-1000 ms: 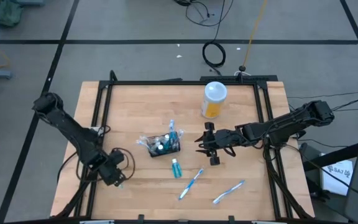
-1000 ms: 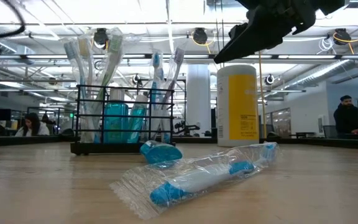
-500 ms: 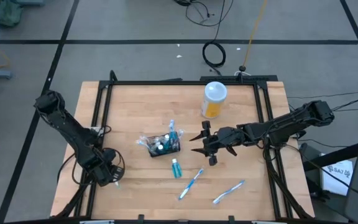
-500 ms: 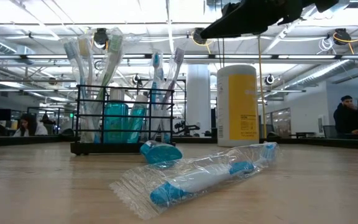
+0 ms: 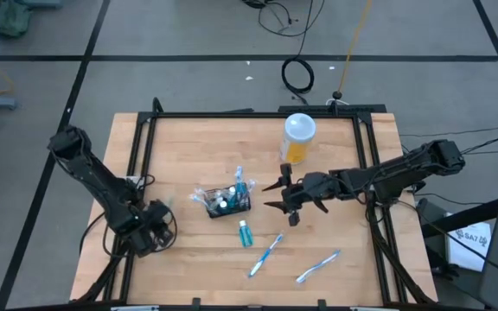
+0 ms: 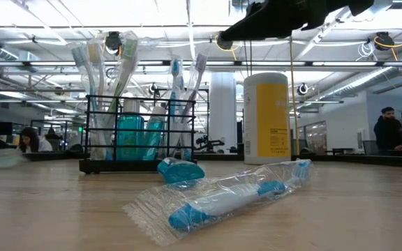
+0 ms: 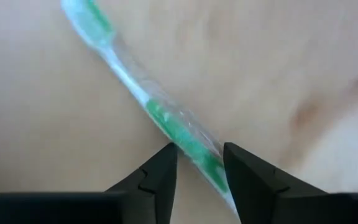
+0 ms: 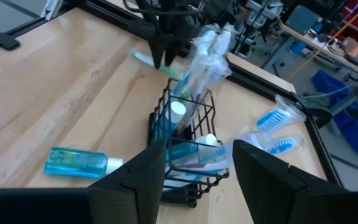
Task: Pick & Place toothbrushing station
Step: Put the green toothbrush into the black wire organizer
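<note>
table [image 5: 188,138]: wood top, black frame; left arm [image 5: 93,177] reaches to the near-left edge, right arm [image 5: 387,177] stretches in from the right side; yellow canister [image 5: 297,138] upright toward the far edge; black wire-mesh basket [image 5: 226,200] mid-table, upright, holding wrapped toothbrushes and teal tubes; left gripper [image 7: 199,167] low over the wood, fingers [image 7: 160,177] parted, straddling a wrapped green-and-white toothbrush [image 7: 160,118], can't tell if they touch it; right gripper [image 5: 277,194] just right of the basket, raised above the table, fingers open, holding nothing; loose on the wood near the front: teal tube [image 5: 244,232] just in front of the basket, two wrapped blue toothbrushes [image 5: 265,256] [image 5: 318,266] to its right
</note>
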Controlling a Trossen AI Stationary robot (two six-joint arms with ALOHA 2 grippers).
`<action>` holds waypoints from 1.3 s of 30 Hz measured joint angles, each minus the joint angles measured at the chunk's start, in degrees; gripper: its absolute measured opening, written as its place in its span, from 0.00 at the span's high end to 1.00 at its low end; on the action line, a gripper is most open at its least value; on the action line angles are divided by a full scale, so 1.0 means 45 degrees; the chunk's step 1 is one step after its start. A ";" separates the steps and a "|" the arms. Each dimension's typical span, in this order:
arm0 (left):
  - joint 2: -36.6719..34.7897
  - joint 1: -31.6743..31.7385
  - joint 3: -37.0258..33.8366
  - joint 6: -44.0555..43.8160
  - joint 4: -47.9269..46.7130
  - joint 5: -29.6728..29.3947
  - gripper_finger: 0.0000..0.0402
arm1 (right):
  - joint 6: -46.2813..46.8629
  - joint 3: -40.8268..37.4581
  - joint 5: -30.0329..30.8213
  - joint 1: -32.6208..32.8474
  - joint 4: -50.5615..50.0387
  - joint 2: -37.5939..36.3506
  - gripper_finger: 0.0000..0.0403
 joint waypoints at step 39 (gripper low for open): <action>-0.0036 0.6023 0.0039 0.2515 -0.0175 -0.2210 0.39 | 0.0955 0.0000 -0.0039 -0.0438 0.0000 0.0000 0.55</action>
